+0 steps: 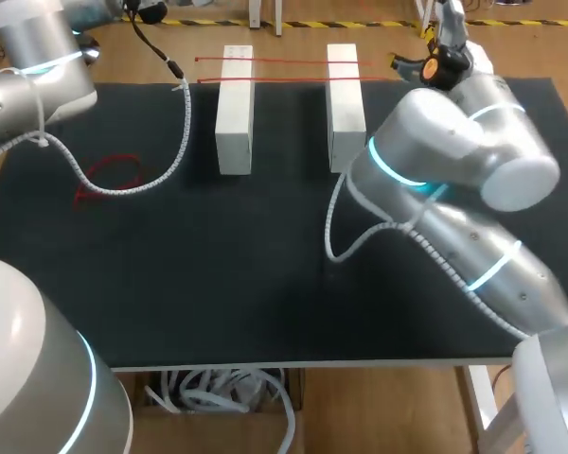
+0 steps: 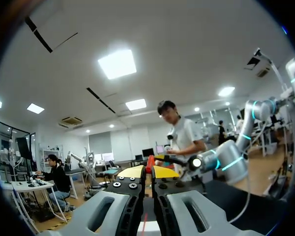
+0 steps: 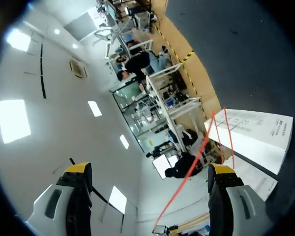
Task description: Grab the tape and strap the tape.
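Two strands of red tape [image 1: 284, 63] run across the tops of two white blocks [image 1: 235, 109] [image 1: 345, 104] at the back of the table. In the left wrist view my left gripper [image 2: 148, 171] is shut on the red tape [image 2: 150, 161], which shows between its yellow tips. My right gripper [image 3: 150, 169] is open, held past the right block's [image 3: 258, 130] far end. A red tape strand [image 3: 194, 162] passes between its fingers without touching both. Another loop of red tape [image 1: 109, 180] lies on the mat at the left.
The black mat [image 1: 265, 274] covers the table. My left arm's white cable [image 1: 175, 151] hangs over the mat's left part. My right arm [image 1: 454, 151] reaches over the right side, beside the right block.
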You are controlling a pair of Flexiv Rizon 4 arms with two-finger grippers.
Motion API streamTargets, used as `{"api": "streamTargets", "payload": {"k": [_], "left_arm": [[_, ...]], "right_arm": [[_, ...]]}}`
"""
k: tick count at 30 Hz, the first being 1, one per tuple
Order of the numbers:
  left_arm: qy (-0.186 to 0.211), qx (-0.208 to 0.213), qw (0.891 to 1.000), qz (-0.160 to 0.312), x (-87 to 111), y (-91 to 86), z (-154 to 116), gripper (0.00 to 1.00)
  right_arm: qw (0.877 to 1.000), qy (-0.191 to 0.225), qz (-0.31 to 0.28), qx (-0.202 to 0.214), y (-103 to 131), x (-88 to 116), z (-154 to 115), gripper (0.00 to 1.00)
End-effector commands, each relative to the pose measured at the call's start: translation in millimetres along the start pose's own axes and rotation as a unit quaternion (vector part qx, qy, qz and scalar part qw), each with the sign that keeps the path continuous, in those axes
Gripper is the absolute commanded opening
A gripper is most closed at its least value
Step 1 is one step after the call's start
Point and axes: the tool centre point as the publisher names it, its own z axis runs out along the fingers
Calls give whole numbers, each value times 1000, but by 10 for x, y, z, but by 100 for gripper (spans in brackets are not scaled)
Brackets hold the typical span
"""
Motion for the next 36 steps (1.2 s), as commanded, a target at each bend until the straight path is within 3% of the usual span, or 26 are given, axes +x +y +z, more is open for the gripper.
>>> {"api": "streamTargets", "payload": {"k": [1, 9, 14, 16, 20, 36], "left_arm": [[-1, 1, 1000, 1, 7, 4, 1, 0], [-1, 1, 1000, 1, 7, 4, 1, 0], [-1, 1, 1000, 1, 7, 4, 1, 0], [-1, 1, 1000, 1, 7, 4, 1, 0], [-1, 1, 1000, 1, 7, 4, 1, 0], [-1, 1, 1000, 1, 7, 4, 1, 0]], "right_arm": [[993, 59, -3, -107, 49, 13, -34, 100], [993, 32, 3, -112, 116, -67, -74, 100], [996, 14, 25, -88, 63, -110, -34, 100], [998, -17, 24, -64, 34, -141, -11, 100], [997, -19, 41, -56, 5, -149, 30, 100], [999, 0, -5, -40, 200, -41, 201, 100]]}}
